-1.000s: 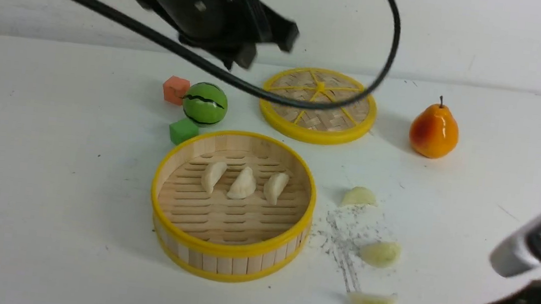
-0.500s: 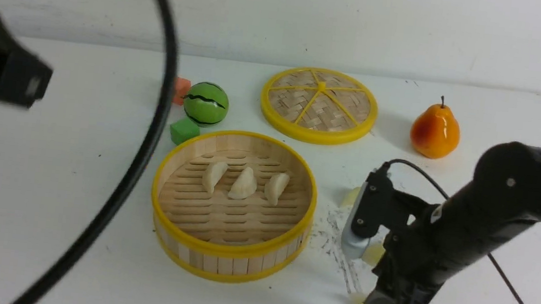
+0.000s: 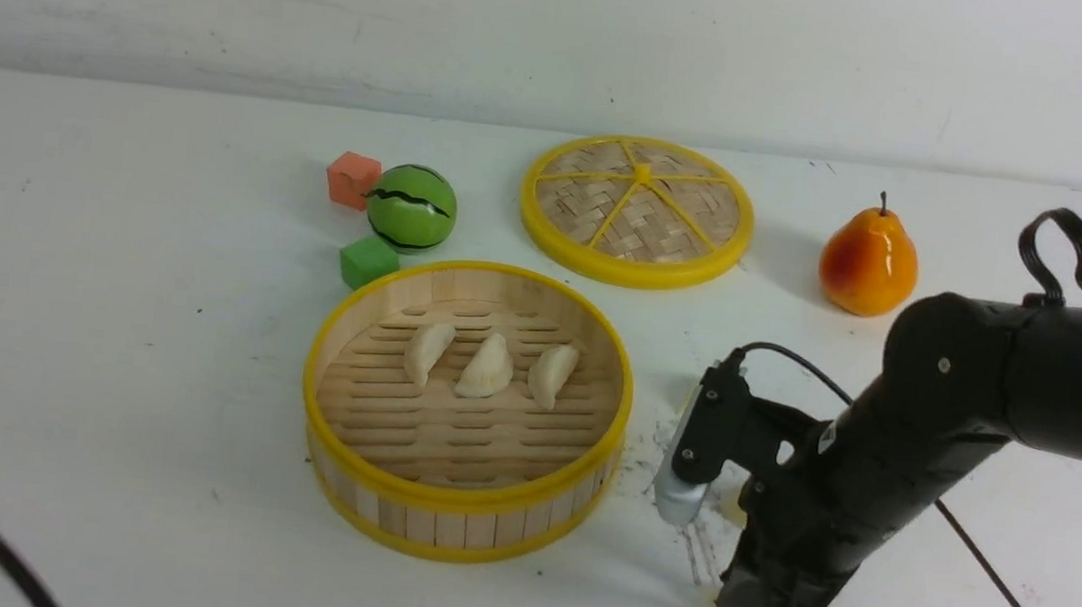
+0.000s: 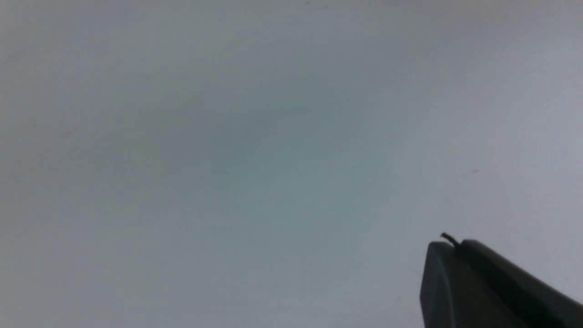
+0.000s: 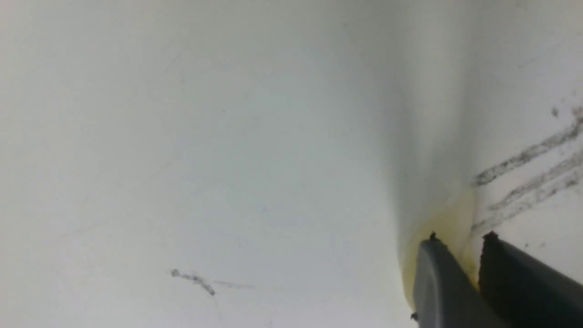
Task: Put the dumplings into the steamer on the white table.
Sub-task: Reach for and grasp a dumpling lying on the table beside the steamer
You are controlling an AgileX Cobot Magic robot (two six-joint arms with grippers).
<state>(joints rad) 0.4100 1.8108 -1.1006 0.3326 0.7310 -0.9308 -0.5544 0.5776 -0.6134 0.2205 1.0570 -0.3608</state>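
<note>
Dumpling (image 5: 444,221): judged light, soft, slippery; grip across its plump middle | right gripper (image 5: 459,240): seemingly pinched on it, view blurred | left gripper (image 4: 457,259): clenched, empty.

Count taken from the front view.
Steamer (image 3: 457,501): one.
Woven lid (image 3: 637,211): one.
Cream dumplings (image 3: 487,368): three.
Pear (image 3: 868,261): one.
Striped green ball (image 3: 411,206): one.
Orange cube (image 3: 352,179): one; green cube (image 3: 367,261): one; two cubes in all.
Yellow-green dumplings (image 5: 444,221): three. My own arm (image 3: 930,425) covers that patch, so I see them only in part.
</note>
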